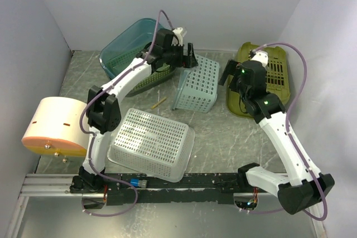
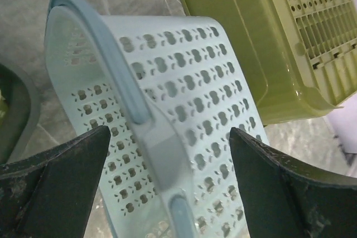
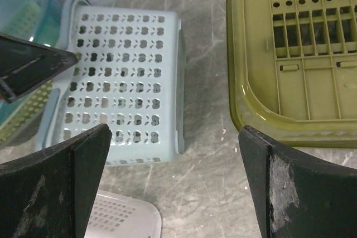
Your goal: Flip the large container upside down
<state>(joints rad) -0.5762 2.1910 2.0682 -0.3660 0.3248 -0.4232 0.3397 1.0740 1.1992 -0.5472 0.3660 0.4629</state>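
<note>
The light blue basket (image 1: 196,85) lies tipped on its side on the worktop (image 1: 223,132). Its rim faces the teal basket (image 1: 125,45) and its holed wall faces up. It looks about halfway through being turned over. I take it for the container in question, though the white basket (image 1: 150,143) nearer the arm bases looks larger, so I can't be sure.

The left fingers (image 1: 188,55) are spread apart. In the wrist view one finger sits on each side of the thick rim. The rim runs up between them and they aren't pinching it. That suits the job, since the rim is the stiffest part to grab and the top edge gives the most leverage to roll the basket onto its mouth.

The right fingers (image 1: 230,72) are also parted and hold nothing. They hang above bare worktop, with the blue basket ahead and to their left and the olive basket (image 1: 262,76) ahead and to their right. The olive basket is upright. From there the right arm could probably steady the far wall if the basket slides. The risk is that the light plastic skids instead of pivoting.
</note>
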